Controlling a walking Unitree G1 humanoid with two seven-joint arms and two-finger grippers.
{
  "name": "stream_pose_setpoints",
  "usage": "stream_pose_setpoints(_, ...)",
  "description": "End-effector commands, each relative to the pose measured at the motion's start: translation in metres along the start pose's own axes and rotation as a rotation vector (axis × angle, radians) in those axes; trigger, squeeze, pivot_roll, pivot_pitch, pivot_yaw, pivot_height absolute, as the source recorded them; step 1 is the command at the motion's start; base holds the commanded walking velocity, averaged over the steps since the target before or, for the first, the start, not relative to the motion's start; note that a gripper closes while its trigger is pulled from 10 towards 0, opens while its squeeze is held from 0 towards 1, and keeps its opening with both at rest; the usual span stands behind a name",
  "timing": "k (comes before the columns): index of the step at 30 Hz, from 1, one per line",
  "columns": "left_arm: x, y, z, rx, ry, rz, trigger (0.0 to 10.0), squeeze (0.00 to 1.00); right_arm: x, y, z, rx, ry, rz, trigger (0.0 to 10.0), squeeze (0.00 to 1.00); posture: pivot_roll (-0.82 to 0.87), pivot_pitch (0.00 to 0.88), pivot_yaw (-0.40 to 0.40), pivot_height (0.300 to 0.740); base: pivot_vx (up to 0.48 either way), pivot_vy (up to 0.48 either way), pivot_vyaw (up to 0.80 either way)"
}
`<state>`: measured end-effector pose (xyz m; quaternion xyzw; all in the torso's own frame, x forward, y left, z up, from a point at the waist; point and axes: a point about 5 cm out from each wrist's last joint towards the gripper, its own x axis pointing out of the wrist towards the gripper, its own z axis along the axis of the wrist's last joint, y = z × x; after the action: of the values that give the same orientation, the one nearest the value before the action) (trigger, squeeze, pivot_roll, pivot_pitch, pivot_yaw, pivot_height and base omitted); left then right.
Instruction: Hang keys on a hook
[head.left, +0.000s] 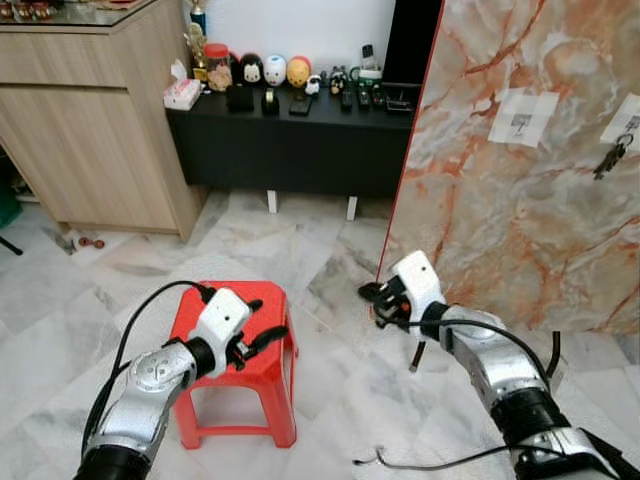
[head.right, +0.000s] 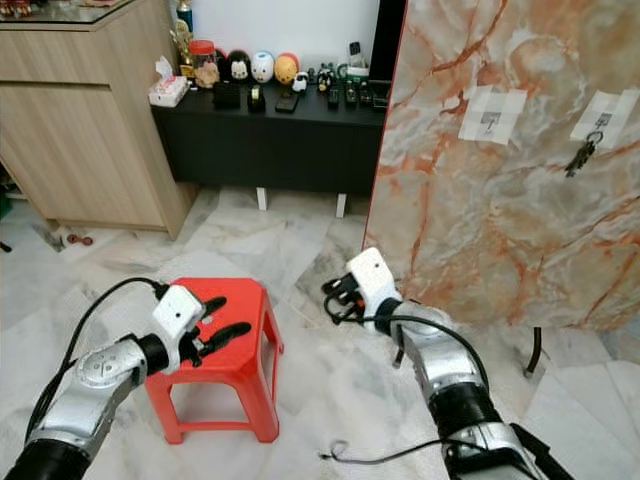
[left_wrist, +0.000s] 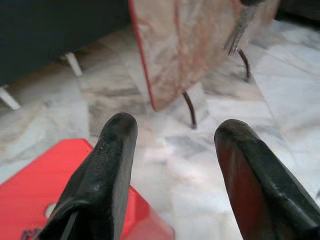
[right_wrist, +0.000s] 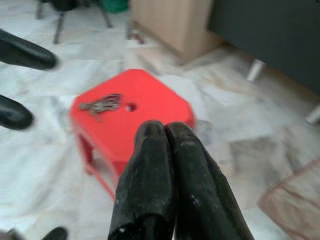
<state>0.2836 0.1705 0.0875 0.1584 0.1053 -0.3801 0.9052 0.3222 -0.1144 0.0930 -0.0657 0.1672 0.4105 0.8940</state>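
Keys (right_wrist: 101, 105) on red stool (right_wrist: 150, 107), left pincer (left_wrist: 172, 150) spread above, right pincer (right_wrist: 167, 135) clenched empty.

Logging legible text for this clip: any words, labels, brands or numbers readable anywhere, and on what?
None can be read.
White paper patches on the marble board, one bearing a hook, the other with keys hanging: no print legible.
Jars and figurines on the black cabinet: markings too small.
Tissue pack: blurred.
Red stool and the keys on it: no text visible.
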Motion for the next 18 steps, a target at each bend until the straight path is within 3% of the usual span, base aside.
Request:
stream_pose_setpoints(1, 0.000, -0.005, 0.003, 0.007, 0.010, -0.043, 10.0, 0.00, -0.004, 0.002, 0.008, -0.018, -0.018, 0.028, 10.0, 0.00, 0.06, 0.020, -0.067, 0.740, 0.000, 0.000, 0.00)
stream_pose_setpoints(5, -0.001, -0.011, 0.005, 0.000, 0.025, -0.072, 10.0, 0.00, -0.009, 0.009, 0.012, -0.031, -0.026, 0.080, 10.0, 0.00, 0.05, 0.020, -0.064, 0.740, 0.000, 0.000, 0.00)
stream_pose_setpoints(11, 0.002, -0.012, 0.017, 0.005, 0.006, -0.065, 10.0, 0.00, -0.012, 0.006, 0.008, 0.001, 0.014, 0.034, 10.0, 0.00, 0.05, 0.029, -0.064, 0.740, 0.000, 0.000, 0.00)
stream_pose_setpoints(18, 0.007, -0.020, 0.026, -0.061, -0.027, -0.102, 10.0, 0.00, -0.008, 0.013, 0.002, 0.041, 0.022, 0.035, 10.0, 0.00, 0.06, 0.029, -0.065, 0.740, 0.000, 0.000, 0.00)
